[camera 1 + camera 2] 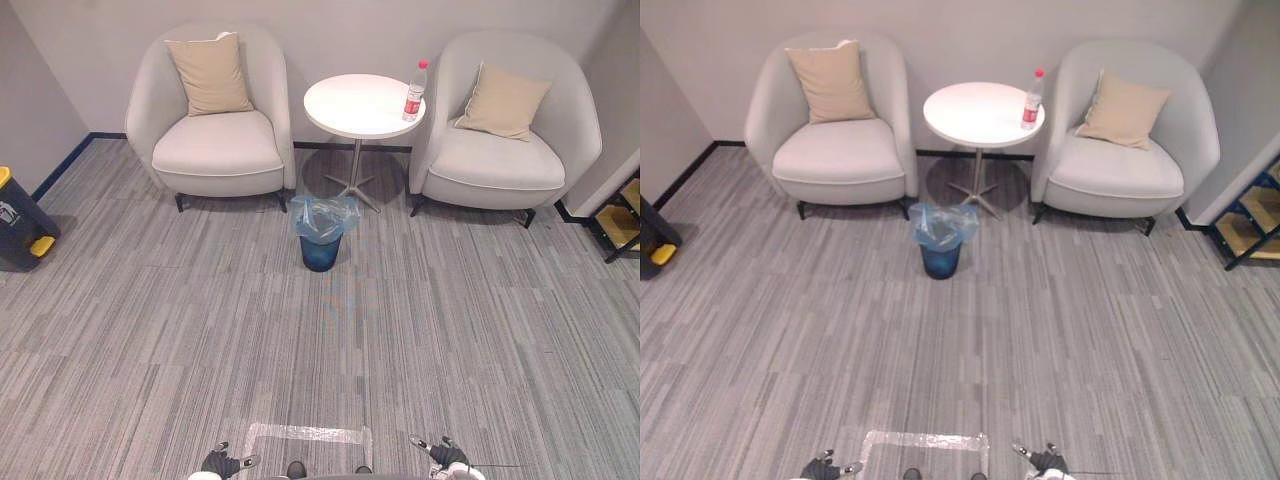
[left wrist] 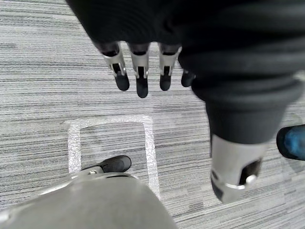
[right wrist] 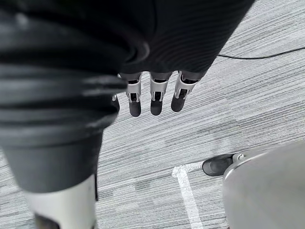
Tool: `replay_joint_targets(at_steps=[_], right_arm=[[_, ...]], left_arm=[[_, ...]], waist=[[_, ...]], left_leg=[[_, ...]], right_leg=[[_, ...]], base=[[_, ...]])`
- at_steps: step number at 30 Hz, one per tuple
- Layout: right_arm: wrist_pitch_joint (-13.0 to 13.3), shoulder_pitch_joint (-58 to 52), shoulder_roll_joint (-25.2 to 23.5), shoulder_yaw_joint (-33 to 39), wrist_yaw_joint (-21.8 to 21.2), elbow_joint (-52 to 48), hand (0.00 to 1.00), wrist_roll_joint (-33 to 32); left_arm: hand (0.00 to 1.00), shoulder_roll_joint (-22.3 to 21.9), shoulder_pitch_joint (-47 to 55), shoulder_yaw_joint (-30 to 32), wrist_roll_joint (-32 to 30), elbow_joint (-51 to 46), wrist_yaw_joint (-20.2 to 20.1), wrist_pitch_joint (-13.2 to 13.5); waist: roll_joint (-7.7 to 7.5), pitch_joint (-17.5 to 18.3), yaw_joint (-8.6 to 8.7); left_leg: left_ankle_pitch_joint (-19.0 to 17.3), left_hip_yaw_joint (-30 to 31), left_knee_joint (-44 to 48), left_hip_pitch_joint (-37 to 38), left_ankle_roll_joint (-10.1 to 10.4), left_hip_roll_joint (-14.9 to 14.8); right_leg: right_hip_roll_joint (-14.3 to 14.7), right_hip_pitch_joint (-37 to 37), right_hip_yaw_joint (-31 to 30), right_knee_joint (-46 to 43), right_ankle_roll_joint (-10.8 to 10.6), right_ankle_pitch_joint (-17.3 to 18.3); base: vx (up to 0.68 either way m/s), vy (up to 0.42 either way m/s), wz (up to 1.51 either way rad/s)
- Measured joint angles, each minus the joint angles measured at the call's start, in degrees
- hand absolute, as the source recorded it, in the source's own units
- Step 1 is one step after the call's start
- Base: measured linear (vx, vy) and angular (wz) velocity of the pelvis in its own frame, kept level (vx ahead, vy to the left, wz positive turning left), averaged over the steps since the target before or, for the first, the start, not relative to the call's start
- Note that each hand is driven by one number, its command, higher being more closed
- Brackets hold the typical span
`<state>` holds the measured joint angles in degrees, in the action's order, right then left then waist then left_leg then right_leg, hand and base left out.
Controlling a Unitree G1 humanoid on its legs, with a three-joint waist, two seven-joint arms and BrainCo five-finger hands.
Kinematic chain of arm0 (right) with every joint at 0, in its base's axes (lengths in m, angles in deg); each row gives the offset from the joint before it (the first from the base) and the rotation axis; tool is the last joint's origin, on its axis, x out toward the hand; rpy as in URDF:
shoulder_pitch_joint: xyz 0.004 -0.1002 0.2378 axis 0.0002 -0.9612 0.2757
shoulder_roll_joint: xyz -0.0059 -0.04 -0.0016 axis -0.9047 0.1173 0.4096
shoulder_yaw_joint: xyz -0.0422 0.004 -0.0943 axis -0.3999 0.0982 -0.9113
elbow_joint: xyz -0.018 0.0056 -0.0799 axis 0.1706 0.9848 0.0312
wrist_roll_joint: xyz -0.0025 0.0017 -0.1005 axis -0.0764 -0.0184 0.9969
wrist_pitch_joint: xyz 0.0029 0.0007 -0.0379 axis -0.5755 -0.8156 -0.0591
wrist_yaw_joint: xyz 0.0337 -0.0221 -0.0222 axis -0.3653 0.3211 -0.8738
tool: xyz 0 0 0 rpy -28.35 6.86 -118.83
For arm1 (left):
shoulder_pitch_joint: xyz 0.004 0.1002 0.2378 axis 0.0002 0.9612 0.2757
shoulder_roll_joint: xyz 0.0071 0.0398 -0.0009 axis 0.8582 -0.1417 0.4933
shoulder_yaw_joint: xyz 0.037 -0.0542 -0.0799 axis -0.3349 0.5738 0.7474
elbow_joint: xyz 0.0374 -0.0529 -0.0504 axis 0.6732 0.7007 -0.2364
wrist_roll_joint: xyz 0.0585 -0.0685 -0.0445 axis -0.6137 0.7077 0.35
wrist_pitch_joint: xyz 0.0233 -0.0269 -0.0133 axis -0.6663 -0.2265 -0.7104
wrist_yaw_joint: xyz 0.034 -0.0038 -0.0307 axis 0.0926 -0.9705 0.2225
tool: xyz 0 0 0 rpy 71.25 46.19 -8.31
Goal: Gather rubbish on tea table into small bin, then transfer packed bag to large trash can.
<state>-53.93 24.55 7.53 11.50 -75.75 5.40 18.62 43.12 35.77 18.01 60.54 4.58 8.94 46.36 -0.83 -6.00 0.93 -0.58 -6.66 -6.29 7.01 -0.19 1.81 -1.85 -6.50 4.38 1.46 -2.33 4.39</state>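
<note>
A plastic bottle point(image 1: 414, 91) with a red cap and red label stands upright near the right edge of the round white tea table point(image 1: 355, 105). In front of the table, on the carpet, sits the small blue bin point(image 1: 322, 235) lined with a clear blue bag. The large dark trash can point(image 1: 22, 222) with a yellow pedal stands at the far left. My left hand point(image 2: 140, 71) hangs low by my side with straight fingers and holds nothing. My right hand point(image 3: 153, 94) hangs the same way, open and empty, far from the table.
Two light grey armchairs point(image 1: 215, 125) point(image 1: 510, 140), each with a beige cushion, flank the table against the wall. A low wooden shelf point(image 1: 620, 220) stands at the far right. A taped square point(image 1: 305, 440) marks the grey carpet near me.
</note>
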Motion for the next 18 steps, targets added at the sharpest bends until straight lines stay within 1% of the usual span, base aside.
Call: replay_joint_targets(at_steps=[7,11,18], right_arm=[[0.0,0.22,-0.57,-0.02,-0.02,-0.03,0.0,-0.01],[-0.02,0.27,-0.68,0.01,-0.04,-0.11,0.0,-0.03],[-0.17,0.61,-0.73,0.33,-0.04,-0.84,0.0,-0.07]], left_arm=[[0.0,0.0,-0.23,-0.04,-0.59,0.16,-0.01,-0.03],[0.0,0.01,-0.51,-0.06,-1.05,0.54,-0.02,-0.08],[0.0,0.0,-1.95,-0.2,-1.05,0.87,-0.07,-0.2]], waist=[[0.02,-0.06,0.0],[0.07,-0.17,-0.07],[0.28,-0.75,-0.06]], left_leg=[[-0.1,-0.86,0.0,-0.03,0.08,-0.04],[-0.4,-2.39,0.0,-0.13,0.36,-0.2],[-1.09,-5.52,0.35,-2.31,0.43,-0.65]], right_leg=[[0.03,0.42,-0.78,0.16,0.03,-0.24],[0.26,0.65,-2.32,0.96,0.21,-0.88],[0.78,3.77,-5.45,0.84,0.14,-1.48]], base=[[0.0,-0.003,-0.06],[-0.01,-0.019,-0.19],[0.02,-0.028,-0.22]])
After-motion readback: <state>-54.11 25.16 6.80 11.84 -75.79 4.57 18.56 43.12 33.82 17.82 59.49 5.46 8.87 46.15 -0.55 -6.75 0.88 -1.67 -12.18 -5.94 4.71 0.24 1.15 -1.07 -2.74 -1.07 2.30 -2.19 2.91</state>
